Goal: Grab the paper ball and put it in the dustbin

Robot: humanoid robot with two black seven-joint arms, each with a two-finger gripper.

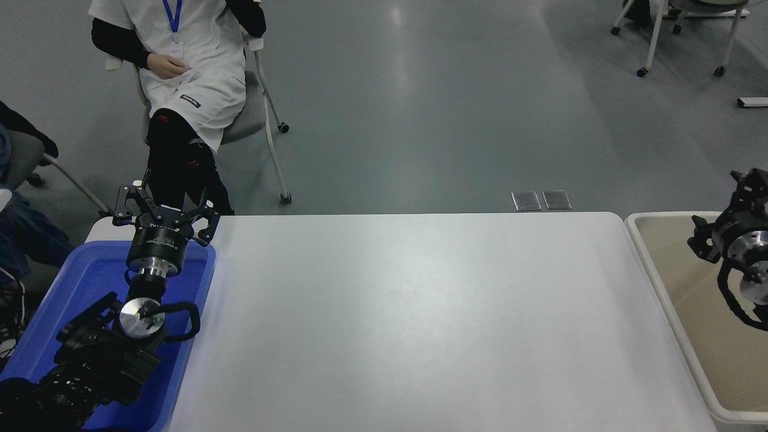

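Dustbin [660, 282] smooth beige plastic; tray [72, 282] glossy blue plastic; table [420, 312] matt white.

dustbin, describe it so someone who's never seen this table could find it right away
Start at the white table and follow it to its right end. The dustbin stands right there: a large beige rectangular bin with a thick rounded rim, the right gripper above it. The only other container, the tray at the left end, is shallow and bright blue.
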